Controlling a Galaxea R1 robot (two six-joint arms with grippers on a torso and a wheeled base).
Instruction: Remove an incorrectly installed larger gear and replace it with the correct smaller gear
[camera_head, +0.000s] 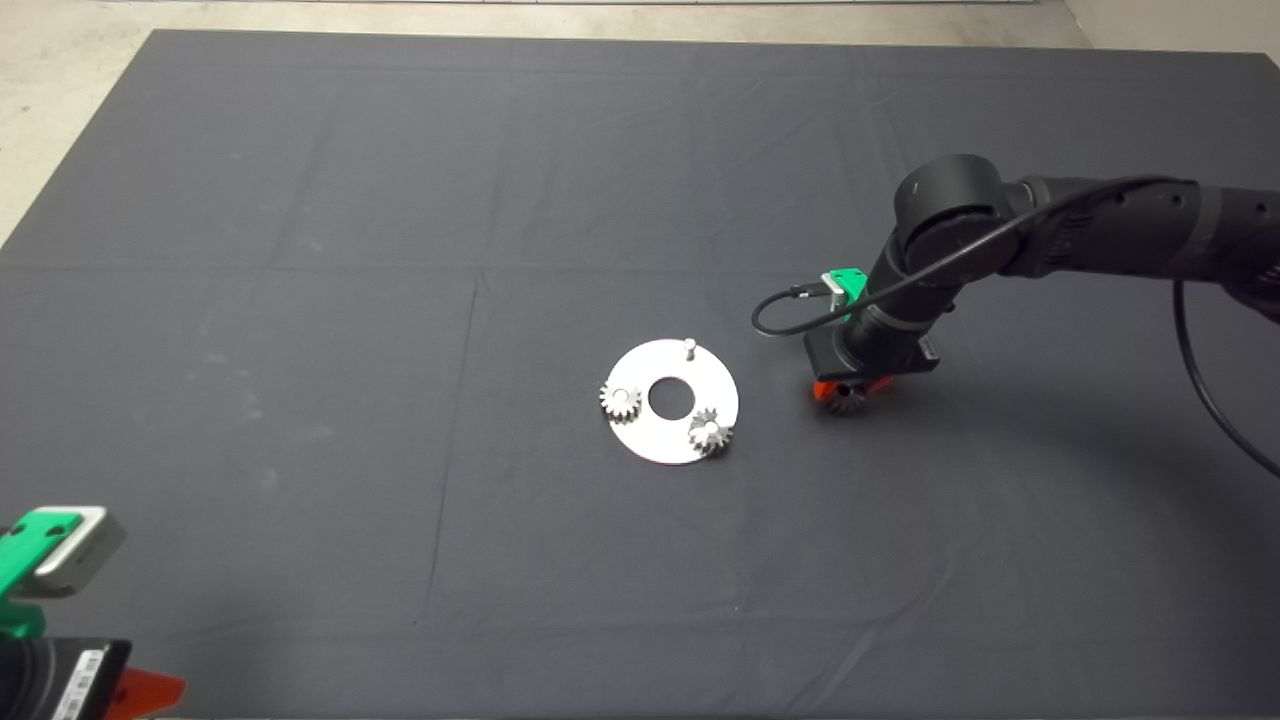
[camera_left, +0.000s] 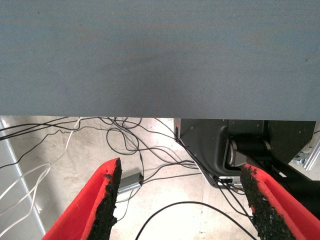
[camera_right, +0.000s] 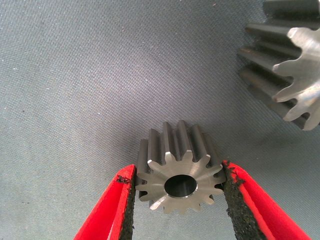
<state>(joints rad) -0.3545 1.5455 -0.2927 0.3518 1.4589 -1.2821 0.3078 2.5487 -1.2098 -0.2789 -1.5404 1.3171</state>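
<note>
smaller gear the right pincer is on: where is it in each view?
Head view: the smaller gear sits on the mat, right of the round plate, mostly hidden under the right pincer.
Right wrist view: low centre, between the red fingers.
Left wrist view: not in it; the left pincer is parked.
Shared landmark: the right pincer's red fingers flanking the gear.

Larger gear (camera_right: 287, 65) cut by frame edge
</note>
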